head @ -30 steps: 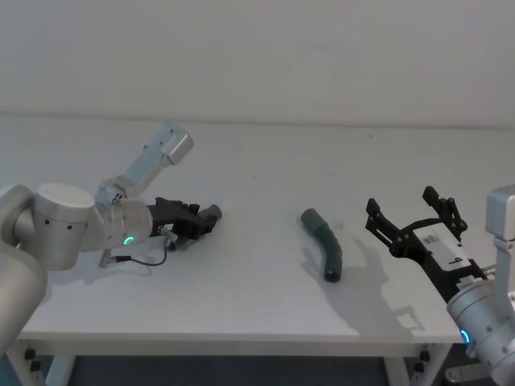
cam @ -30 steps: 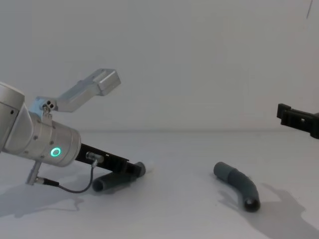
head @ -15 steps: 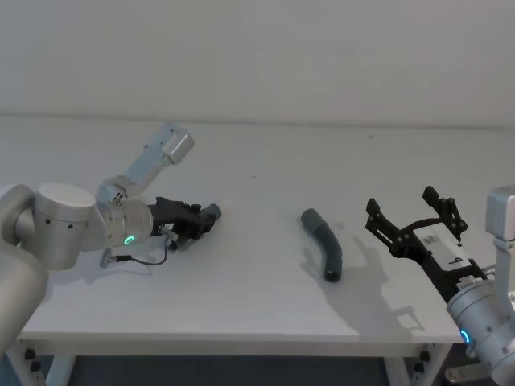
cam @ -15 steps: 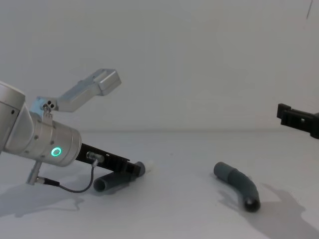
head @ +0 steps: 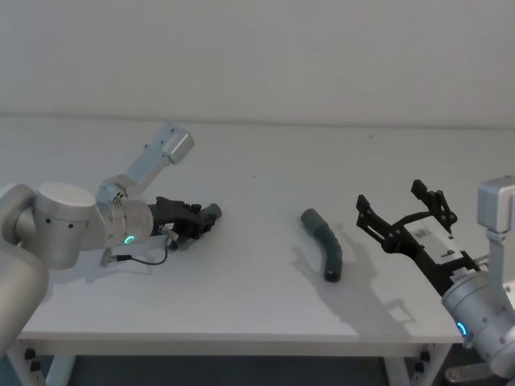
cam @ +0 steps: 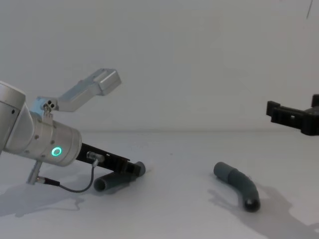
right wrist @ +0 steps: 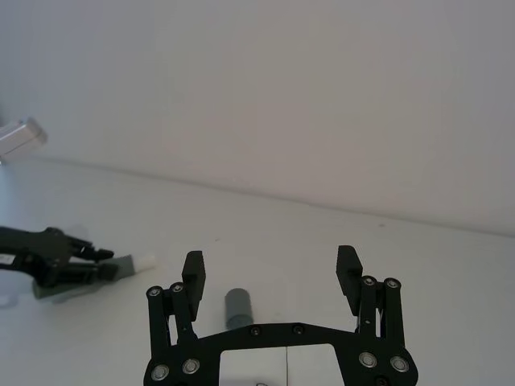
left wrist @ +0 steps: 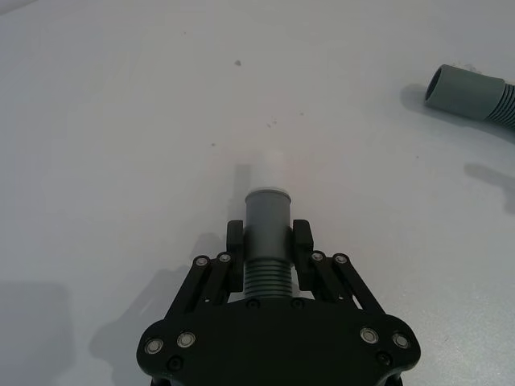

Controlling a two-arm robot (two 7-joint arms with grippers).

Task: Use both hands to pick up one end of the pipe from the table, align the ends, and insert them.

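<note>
Two light hose pieces, and both should handle the same way: the ribbed length looks floppy and will likely sag if held far back, while the smooth cuff looks stiff. The best hold seems to be on the ribs just behind the cuff, where there is grip and the end points true.

The left hose piece (head: 203, 217) is on the left of the tabletop (head: 257, 297). Its grey cuff (left wrist: 267, 211) and white spigot (left wrist: 270, 167) poke out ahead, aimed across at its partner. The left pincer (left wrist: 268, 237) is clamped on it right there, one finger on each side of the first ribs behind the cuff. From the chest view the cuff end sits a touch higher than the ribbed tail, and I can't tell whether the tail touches the surface.

Over to the right hose piece (head: 324, 245): it lies flat on the tabletop right of centre, bent, untouched. Its plain cuff points away and towards the left piece, and its ribbed open end comes towards the robot.

The right pincer (head: 392, 195) hovers above the tabletop near it on the right, clear of it. Its fingers are spread wide with nothing between them. It looks well open for that slim cuff, so I'd say it has room to spare when it drops behind it.
</note>
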